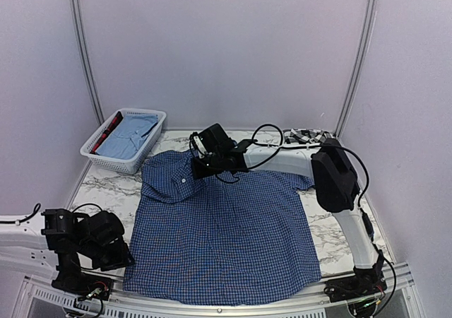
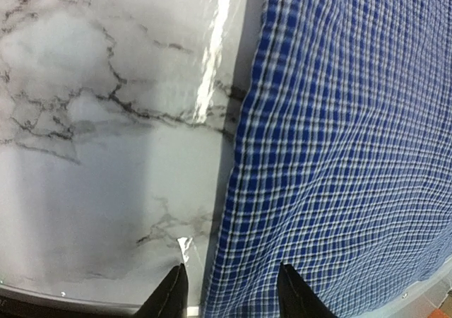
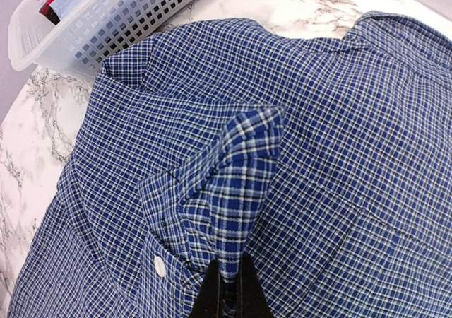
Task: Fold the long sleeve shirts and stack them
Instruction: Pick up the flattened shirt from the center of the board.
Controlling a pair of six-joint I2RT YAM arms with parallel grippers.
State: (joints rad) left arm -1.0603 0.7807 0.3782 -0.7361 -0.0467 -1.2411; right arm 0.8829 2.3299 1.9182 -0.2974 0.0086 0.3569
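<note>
From above, the blue checked shirt lies spread across the marble desk, its hem at the near edge. Left wrist view: the left claw gapes astride the shirt's side edge. Right wrist view: the right claw pinches a raised fold.

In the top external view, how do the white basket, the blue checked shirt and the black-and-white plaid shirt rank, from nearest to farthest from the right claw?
1. Blue checked shirt: pinched in the right claw.
2. White basket: left of the claw, at the table's far-left corner.
3. Black-and-white plaid shirt: at the far right edge.
</note>
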